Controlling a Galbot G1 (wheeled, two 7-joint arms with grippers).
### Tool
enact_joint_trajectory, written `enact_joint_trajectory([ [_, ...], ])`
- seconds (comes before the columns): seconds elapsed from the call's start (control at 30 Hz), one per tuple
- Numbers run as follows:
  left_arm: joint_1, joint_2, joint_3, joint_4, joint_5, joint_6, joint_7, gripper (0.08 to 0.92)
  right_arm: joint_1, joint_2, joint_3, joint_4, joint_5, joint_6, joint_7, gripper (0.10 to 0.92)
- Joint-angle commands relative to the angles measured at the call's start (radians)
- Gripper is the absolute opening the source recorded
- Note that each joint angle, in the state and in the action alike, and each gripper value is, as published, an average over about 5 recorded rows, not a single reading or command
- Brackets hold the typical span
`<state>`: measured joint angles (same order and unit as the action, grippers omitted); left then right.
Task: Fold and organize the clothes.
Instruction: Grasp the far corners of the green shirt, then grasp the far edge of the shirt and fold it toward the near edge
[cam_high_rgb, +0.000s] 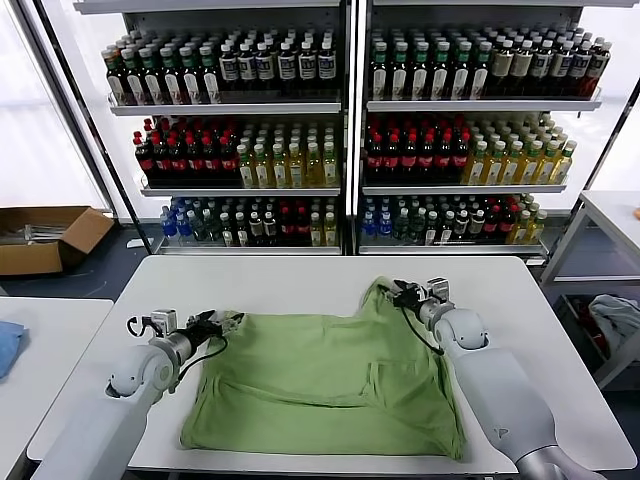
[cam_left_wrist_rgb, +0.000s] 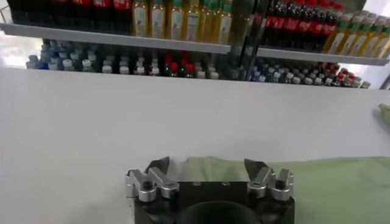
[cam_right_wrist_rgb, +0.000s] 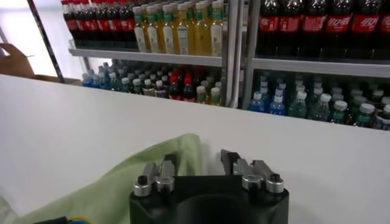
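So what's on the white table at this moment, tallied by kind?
Green shirt: 1
Robot claws: 2, left claw at the shirt's far left corner, right claw at its raised far right corner
Total: 3

A plain light green shirt (cam_high_rgb: 320, 385) is being shown at the lower centre of the frame on a white tabletop (cam_high_rgb: 290, 280). Red, yellow, green and dark bottles (cam_high_rgb: 400, 150) are being displayed on white shelves across the top. A brown cardboard box (cam_high_rgb: 45, 238) is being seen at left.
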<state>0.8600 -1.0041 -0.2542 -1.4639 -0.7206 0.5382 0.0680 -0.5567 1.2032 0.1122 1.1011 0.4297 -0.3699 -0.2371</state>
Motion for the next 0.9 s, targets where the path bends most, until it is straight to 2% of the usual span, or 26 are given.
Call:
enact_joint_trajectory([
  [0.03,-0.007,-0.013,0.015,0.012,0.003,0.003,0.007,0.674,-0.008,-0.001,-0.009,0.015,-0.010,-0.007,-0.001,0.343],
  [0.23,-0.005,-0.010,0.015,0.010,0.002,0.002,0.016,0.501,-0.029,-0.006,-0.002,0.066,0.002,-0.008,0.000,0.170],
  [0.33,-0.002,-0.010,0.013,0.009,0.004,0.002,0.019,0.414,-0.031,-0.007,0.005,0.086,0.014,-0.008,0.005,0.118],
  [0.67,0.001,-0.006,-0.002,-0.002,0.010,-0.003,0.011,0.129,-0.042,0.003,0.034,0.167,0.058,-0.010,0.028,0.106],
  [0.77,0.010,-0.002,-0.016,-0.026,0.004,-0.008,0.006,0.092,-0.069,0.002,0.055,0.226,0.084,-0.021,0.042,0.106],
  [0.9,0.029,0.005,-0.046,-0.073,0.000,-0.012,0.000,0.089,-0.114,-0.007,0.078,0.317,0.112,-0.042,0.058,0.106],
])
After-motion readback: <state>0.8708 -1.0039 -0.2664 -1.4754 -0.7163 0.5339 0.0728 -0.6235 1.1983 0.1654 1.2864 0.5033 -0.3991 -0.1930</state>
